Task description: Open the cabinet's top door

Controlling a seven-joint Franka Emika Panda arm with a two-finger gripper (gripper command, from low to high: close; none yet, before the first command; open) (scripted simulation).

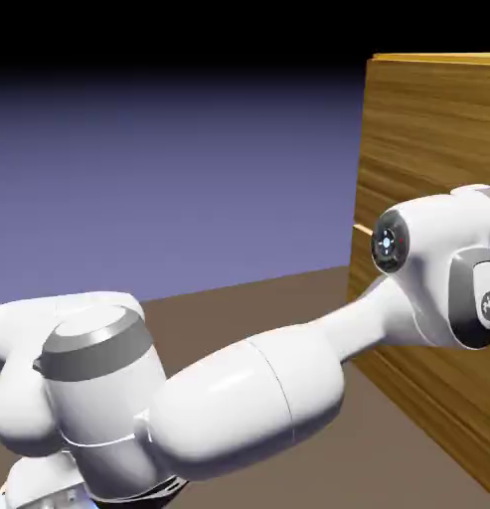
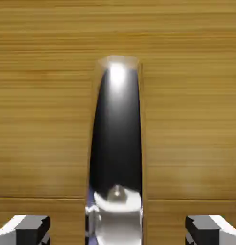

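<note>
In the exterior view the white arm (image 1: 248, 393) rises from the lower left, its big shoulder joint nearest the camera, and reaches rightward across the brown table (image 1: 278, 298) to the cabinet (image 1: 427, 129), a golden-brown wood box standing at the table's right side. The wrist covers part of the cabinet's front (the end effector itself is hidden there).

In the hand view, the left grey fingertip (image 2: 24, 229) sits at the bottom edge, then the handle (image 2: 117, 153), a shiny dark metal loop standing upright on the top door (image 2: 43, 119), then the right fingertip. The end effector (image 2: 117, 230) is spread wide, the handle between its fingers and touching neither. A thin seam crosses the wood low down.
</note>
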